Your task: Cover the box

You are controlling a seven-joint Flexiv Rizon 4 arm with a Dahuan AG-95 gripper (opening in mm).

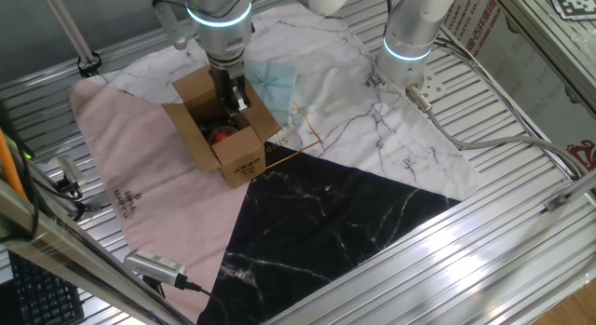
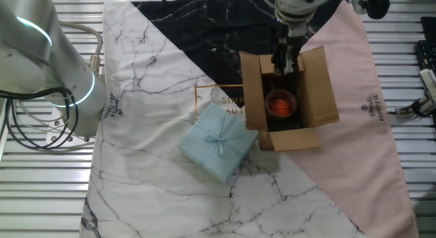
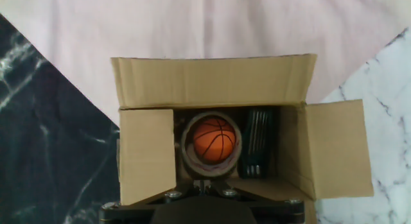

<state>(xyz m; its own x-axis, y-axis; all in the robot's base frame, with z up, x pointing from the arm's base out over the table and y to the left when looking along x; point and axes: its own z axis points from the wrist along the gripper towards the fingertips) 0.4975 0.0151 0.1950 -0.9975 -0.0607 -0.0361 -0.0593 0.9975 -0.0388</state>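
Gripper (image 2: 285, 61) poised over the far edge of the box (image 2: 289, 101), fingers pointing down toward the opening; the jaws are together. The box sits on the cloth mat (image 2: 157, 74), across the seam between the pink and black panels, with three top flaps (image 3: 215, 79) spread outward, one folded in over the opening, and the interior exposed. Inside: a small orange ball (image 3: 214, 138) resting in a round ring or cup, and beside it a dark ribbed object (image 3: 257, 144) that cannot be identified. A pale blue gift box (image 2: 219, 141) tied with a ribbon lies just beside the box on the white marble panel.

Judged stage: one flap already folded inward; closing appears to have begun at the flap nearest the gripper.

Likely faults: the carton looks light and is not held down, so a sideways push on a flap may slide or tip it instead of folding the flap. A descent slightly inside the rim may strike the contents. Stiff corrugated flaps may spring back open once released, and folding them in a poor order may leave one trapped beneath another.
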